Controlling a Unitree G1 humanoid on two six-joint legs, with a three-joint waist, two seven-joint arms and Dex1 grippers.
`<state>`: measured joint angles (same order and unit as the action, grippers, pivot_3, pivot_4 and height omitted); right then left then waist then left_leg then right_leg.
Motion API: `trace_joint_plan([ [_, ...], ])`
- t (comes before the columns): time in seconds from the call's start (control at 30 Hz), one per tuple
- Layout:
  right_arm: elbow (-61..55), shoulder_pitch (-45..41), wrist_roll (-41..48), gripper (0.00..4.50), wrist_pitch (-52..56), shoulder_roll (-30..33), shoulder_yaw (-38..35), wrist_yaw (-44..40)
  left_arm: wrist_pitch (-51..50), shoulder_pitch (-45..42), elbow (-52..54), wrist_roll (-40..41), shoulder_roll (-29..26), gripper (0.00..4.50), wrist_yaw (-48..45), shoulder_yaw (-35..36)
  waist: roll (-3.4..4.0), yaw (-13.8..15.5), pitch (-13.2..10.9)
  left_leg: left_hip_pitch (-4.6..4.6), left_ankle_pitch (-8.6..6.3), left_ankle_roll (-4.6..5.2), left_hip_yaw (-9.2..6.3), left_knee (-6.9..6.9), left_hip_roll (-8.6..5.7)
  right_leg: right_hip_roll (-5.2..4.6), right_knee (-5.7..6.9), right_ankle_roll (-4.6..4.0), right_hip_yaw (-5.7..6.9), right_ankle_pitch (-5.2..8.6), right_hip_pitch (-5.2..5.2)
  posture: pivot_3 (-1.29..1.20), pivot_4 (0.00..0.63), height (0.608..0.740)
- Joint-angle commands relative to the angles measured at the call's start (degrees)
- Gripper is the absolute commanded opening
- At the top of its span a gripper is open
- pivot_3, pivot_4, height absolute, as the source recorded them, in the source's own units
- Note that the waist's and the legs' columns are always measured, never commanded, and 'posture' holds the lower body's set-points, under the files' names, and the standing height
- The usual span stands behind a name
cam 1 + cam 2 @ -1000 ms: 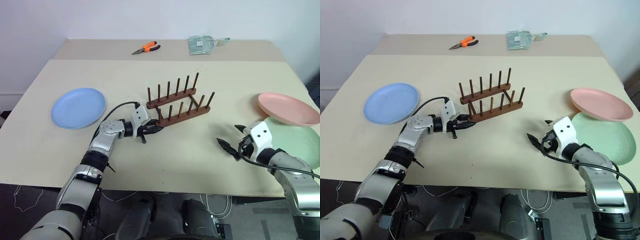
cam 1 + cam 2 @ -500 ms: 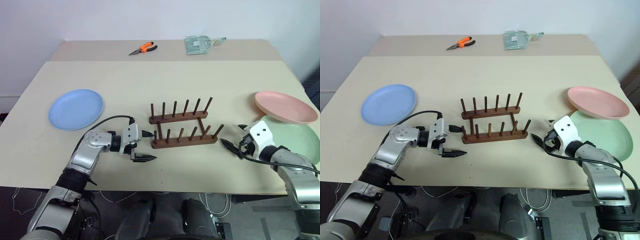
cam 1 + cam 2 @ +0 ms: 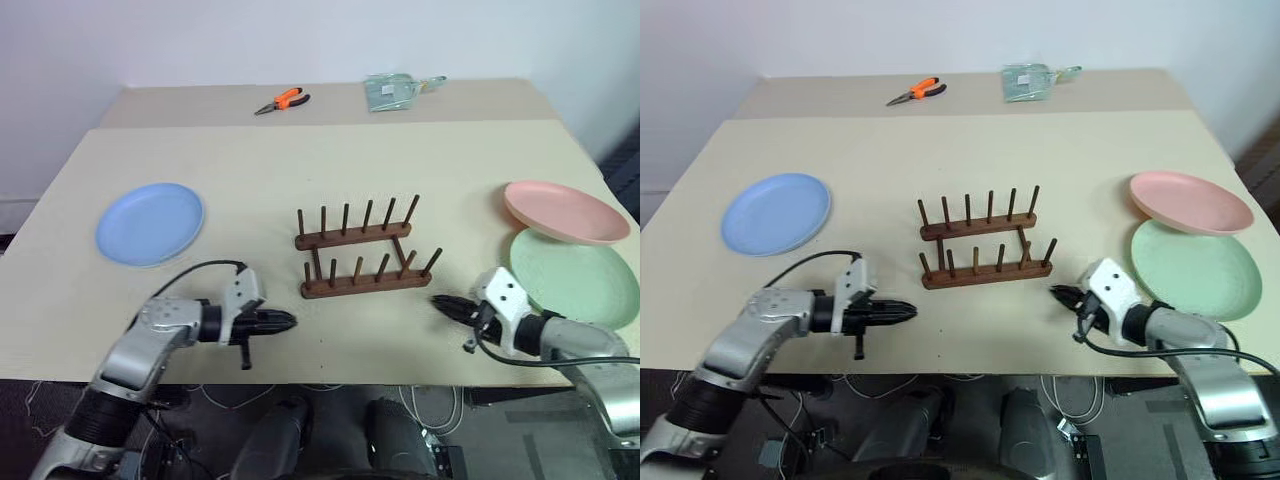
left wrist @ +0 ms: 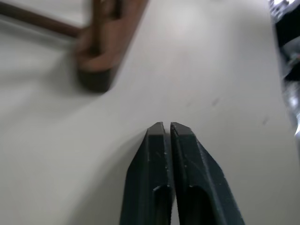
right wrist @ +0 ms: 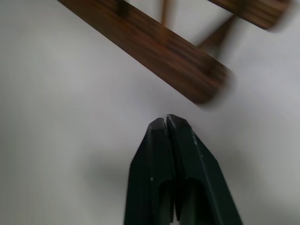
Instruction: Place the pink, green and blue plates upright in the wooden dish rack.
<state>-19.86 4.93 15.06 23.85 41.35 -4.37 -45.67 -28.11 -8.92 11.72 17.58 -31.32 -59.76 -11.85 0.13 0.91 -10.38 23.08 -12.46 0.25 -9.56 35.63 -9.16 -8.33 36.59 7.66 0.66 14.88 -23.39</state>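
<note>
Both grippers sit pinched shut and empty over the beige table (image 3: 300, 160), flanking the wooden dish rack (image 3: 362, 255). Left gripper (image 3: 290, 320) points toward the rack's left end from the near edge, its black fingers (image 4: 157, 154) pressed together just short of the rail; right gripper (image 3: 438, 302) aims at the rack's right end, fingertips likewise closed and clear of the wood. Rack stands bare at mid-table. Blue plate (image 3: 150, 222) lies flat well to the left. Pink plate (image 3: 565, 211) rests at the right with its near edge overlapping the green plate (image 3: 575, 277). Orange-handled pliers (image 3: 281, 100) and a clear packet (image 3: 392, 90) lie at the far edge.
</note>
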Motion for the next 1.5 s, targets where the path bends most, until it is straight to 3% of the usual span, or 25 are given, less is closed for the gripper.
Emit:
trace_joint_plan([
  [0.03, 0.96, -2.36, -3.26, 0.00, -0.01, -0.83, 2.45, 2.92, 1.82, -0.34, -2.04, -4.55, 3.18, 0.04, 6.86, -2.64, 0.01, 0.45, 0.01, 0.03, 0.00, 0.01, 0.00, 0.00, -0.01, 0.01, -0.06, 0.01, 0.00, -0.04, 0.00, 0.00, 0.150, 0.739],
  [0.3, 10.35, -10.69, -12.07, 0.00, -3.95, -6.06, 8.04, 11.54, 8.85, -4.64, -14.65, -12.35, 10.94, 0.04, 25.01, 0.48, -0.28, 1.04, 0.24, -0.21, -0.12, -0.15, 0.02, 0.09, 0.22, 0.54, -0.44, -0.17, -0.13, -0.41, 0.30, 0.00, 0.150, 0.739],
  [0.4, 13.34, -13.41, -14.10, 0.00, -5.18, -7.58, 9.27, 13.19, 10.31, -6.02, -17.61, -12.71, 11.69, 0.04, 27.91, 1.40, -0.28, 0.44, 0.27, -0.65, -0.13, -0.17, 0.07, -0.04, 0.33, 0.65, -0.47, -0.22, -0.28, -0.45, 0.61, 0.00, 0.150, 0.739],
  [0.7, 16.10, -16.55, -14.64, 0.00, -5.78, -8.01, 8.57, 13.21, 12.09, -8.82, -21.58, -11.63, 12.43, 0.04, 29.37, 3.01, -0.30, -0.28, 0.34, -0.68, -0.11, -0.17, 0.07, -0.08, 0.34, 0.73, -0.45, -0.05, -0.28, -0.57, 0.56, 0.00, 0.150, 0.739],
  [0.8, 12.43, -15.15, -11.54, 0.78, -4.92, -5.30, 5.39, 9.83, 12.08, -8.07, -20.09, -11.06, 11.96, 0.00, 28.06, 2.68, -0.30, -0.17, 0.34, -0.65, -0.11, -0.17, 0.07, -0.09, 0.33, 0.73, -0.46, -0.04, -0.29, -0.56, 0.55, 0.00, 0.150, 0.739],
  [0.97, 4.95, -11.95, -8.63, 3.34, -3.70, 7.33, -6.89, 3.79, 11.66, -4.90, -11.59, -5.83, 10.78, 0.00, 21.18, 2.35, -0.22, -0.32, 0.29, -0.37, -0.07, -0.05, 0.22, -0.23, 0.25, 0.65, -0.49, -0.01, -0.39, -0.59, 0.17, 0.00, 0.150, 0.739],
  [1.1, 8.10, -12.19, -13.75, 3.34, -6.15, 14.63, -8.92, 4.41, 9.83, -4.92, -5.23, -1.72, 12.75, 0.00, 18.43, 1.54, -0.32, -0.10, 0.22, -0.31, -0.06, -0.02, 0.31, -0.39, 0.34, 0.67, -0.52, -0.11, -0.40, -0.65, 0.03, 0.00, 0.150, 0.739],
  [1.27, 19.26, -14.73, -25.46, 3.34, -12.22, 19.89, -3.14, 9.55, 8.07, -6.32, -0.49, -0.05, 14.90, 0.00, 16.86, -0.38, -0.37, -0.08, 0.20, -0.09, -0.05, -0.02, 0.36, -0.21, 0.33, 0.65, -0.56, -0.16, -0.38, -0.66, -0.05, 0.00, 0.150, 0.739],
  [1.47, 36.89, -21.58, -35.80, 3.34, -19.55, 20.27, 3.94, 17.84, 7.98, -5.52, 2.17, 0.50, 15.16, 0.00, 16.41, -1.34, -0.33, -0.37, 0.18, 0.06, -0.03, 0.02, 0.51, -0.22, 0.33, 0.65, -0.54, -0.19, -0.45, -0.70, -0.28, 0.00, 0.150, 0.739],
  [1.5, 38.96, -22.56, -36.63, 3.11, -20.68, 19.95, 4.85, 18.70, 7.95, -4.99, 2.70, 0.47, 14.99, 0.00, 16.34, -1.37, -0.32, -0.26, 0.18, 0.07, -0.03, 0.02, 0.52, -0.22, 0.33, 0.65, -0.52, -0.19, -0.45, -0.70, -0.30, 0.00, 0.150, 0.739],
])
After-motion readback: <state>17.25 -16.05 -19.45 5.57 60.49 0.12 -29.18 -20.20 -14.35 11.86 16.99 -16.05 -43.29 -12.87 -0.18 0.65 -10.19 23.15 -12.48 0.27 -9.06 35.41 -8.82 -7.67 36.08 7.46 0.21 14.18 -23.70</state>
